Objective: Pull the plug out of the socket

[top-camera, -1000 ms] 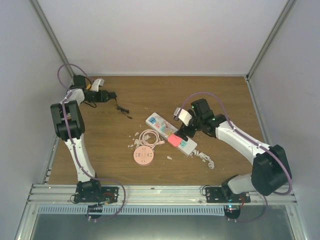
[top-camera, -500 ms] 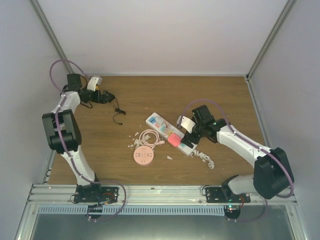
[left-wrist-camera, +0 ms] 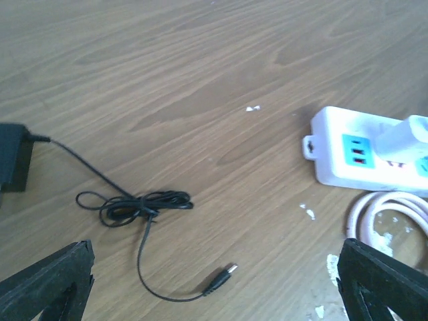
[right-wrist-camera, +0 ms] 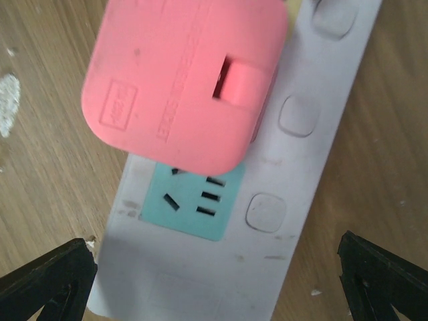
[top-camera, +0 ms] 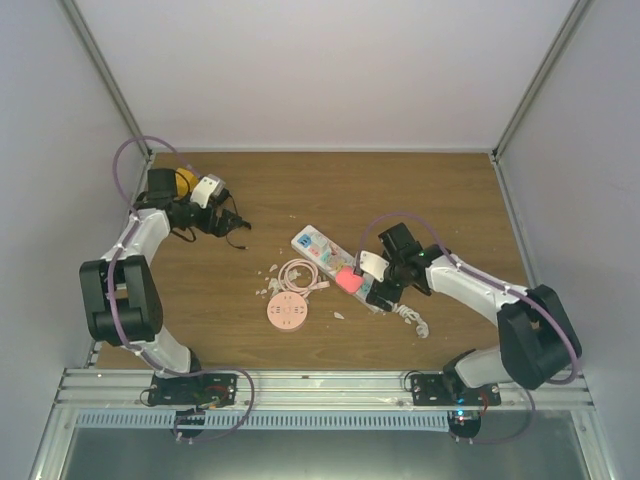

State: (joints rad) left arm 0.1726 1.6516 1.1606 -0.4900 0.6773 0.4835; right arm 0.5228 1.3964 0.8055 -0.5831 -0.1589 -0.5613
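The approach step is judged to be in hand: the pink square plastic plug (top-camera: 347,280) (right-wrist-camera: 184,80) is seen seated in the white plastic power strip (top-camera: 318,247) (right-wrist-camera: 314,134), which lies near the middle of the brown wooden tabletop (top-camera: 400,190). The right end effector (top-camera: 374,290) (right-wrist-camera: 214,284) is held just over the near end of the strip, its fingers spread wide and nothing gripped. In the right wrist view the plug lies ahead of the fingertips, with a bare teal socket (right-wrist-camera: 194,200) between.

For the next move, the end effector would need to be advanced until the plug sits between the fingers, closed across its flat sides, and drawn straight away from the strip's face. The strip is not held down, so it may be lifted with the plug. The left end effector (top-camera: 236,226) (left-wrist-camera: 214,287), likewise spread and empty, is stationed well apart beside a thin black cable (left-wrist-camera: 144,207), with the strip's far end in its view.

No container proper is shown. Of the strip's sockets, one is filled by the pink plug, and another, at the far end, appears to be filled by a white plug block (left-wrist-camera: 404,137), though it is cut off at the frame edge.
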